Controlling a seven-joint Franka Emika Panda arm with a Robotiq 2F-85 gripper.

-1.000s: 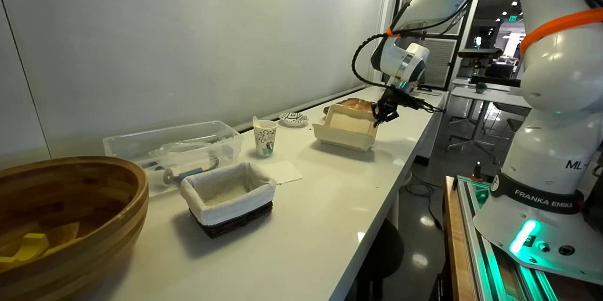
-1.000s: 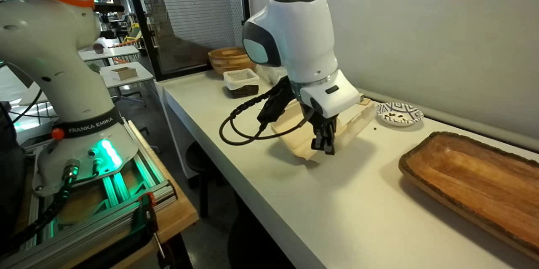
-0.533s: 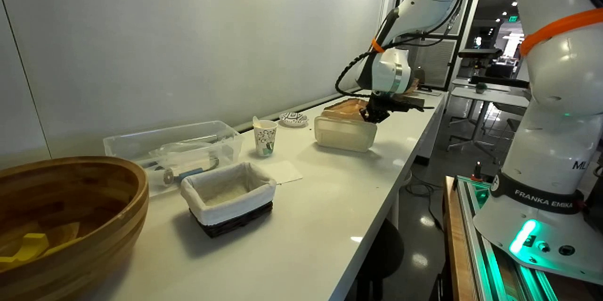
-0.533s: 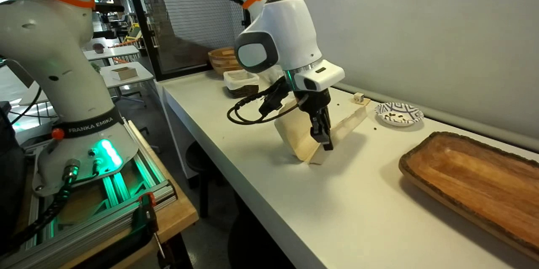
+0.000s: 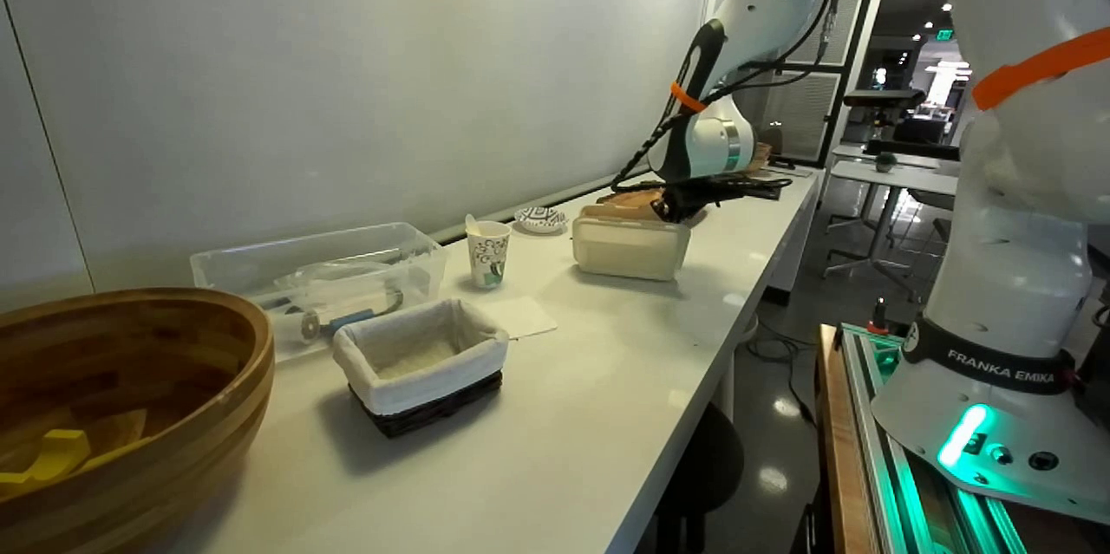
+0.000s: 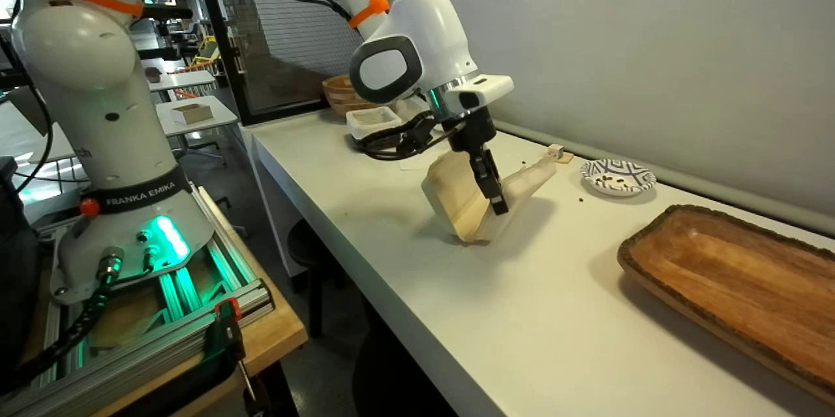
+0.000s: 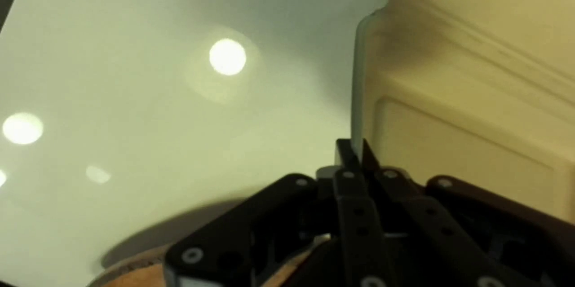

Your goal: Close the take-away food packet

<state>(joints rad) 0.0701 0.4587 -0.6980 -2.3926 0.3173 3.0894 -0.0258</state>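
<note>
Since your pincer (image 7: 357,152) is clamped tight on a side edge of the take-away food packet (image 6: 453,188), likely to fold its halves together, your hold seems to prop it tilted and ajar, near the wooden tray (image 6: 737,263), gripped half on that side

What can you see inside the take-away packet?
In the wrist view, the take-away packet shows only its pale surface: a recessed panel and ridges beside it. The gripper covers part and the frame cuts off more; anything there can't be seen.
</note>
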